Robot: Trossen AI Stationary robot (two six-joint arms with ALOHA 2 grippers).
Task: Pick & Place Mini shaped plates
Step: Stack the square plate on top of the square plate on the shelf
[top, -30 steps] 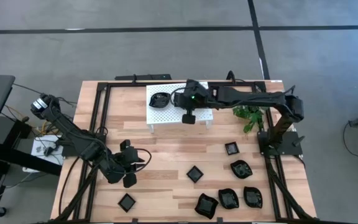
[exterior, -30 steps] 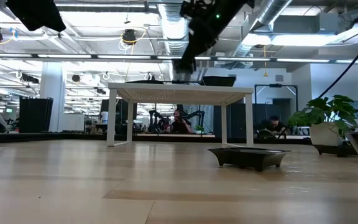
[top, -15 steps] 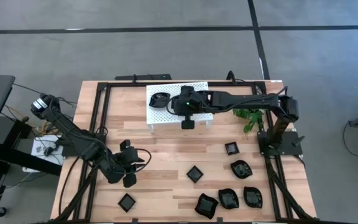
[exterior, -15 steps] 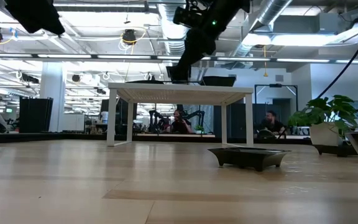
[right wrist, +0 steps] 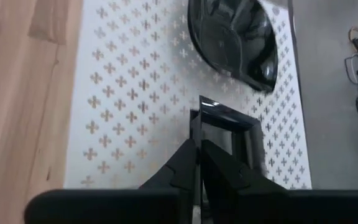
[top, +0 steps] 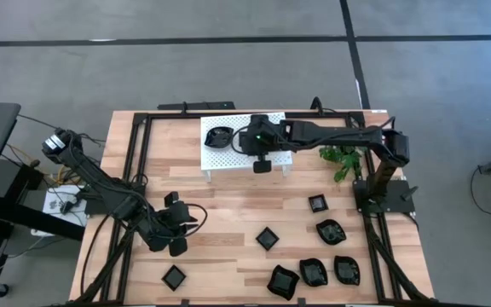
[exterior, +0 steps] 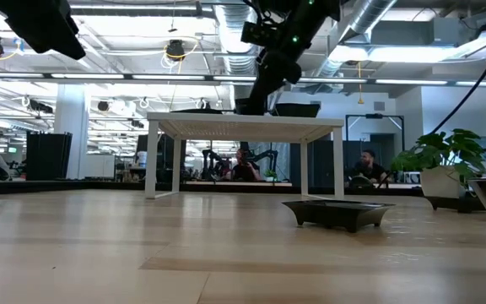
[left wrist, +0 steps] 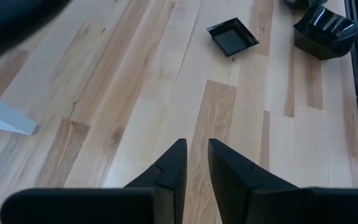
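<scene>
Right tool point(right wrist: 199, 163) lowered over perforated white rack point(right wrist: 135, 93), pinching glossy square plate point(right wrist: 225, 134).

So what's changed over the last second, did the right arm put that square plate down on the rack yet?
The right gripper lowered over the white rack. Its fingers are pinched on the rim of a square plate that looks set down on the rack; release isn't visible. The left gripper, empty, and the plates on the table stayed put.

My two arms are matte black, jointed and trailing black cables; my right arm point(top: 331, 132) carries a small green light near its wrist.
</scene>
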